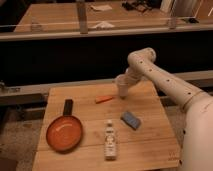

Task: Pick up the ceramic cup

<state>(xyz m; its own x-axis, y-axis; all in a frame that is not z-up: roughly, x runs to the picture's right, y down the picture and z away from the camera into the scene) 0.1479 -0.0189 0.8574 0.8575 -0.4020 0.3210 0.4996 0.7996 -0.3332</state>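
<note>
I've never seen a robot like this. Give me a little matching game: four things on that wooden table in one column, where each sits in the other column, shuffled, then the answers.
Things:
1. orange pan
2. white bottle
3. blue sponge
4. ceramic cup

Places:
A. far side of the table, at the gripper
B. front middle, lying down
C. left side
D. between the bottle and the table's right edge

Pairs: 1-C, 2-B, 3-D, 4-A
</note>
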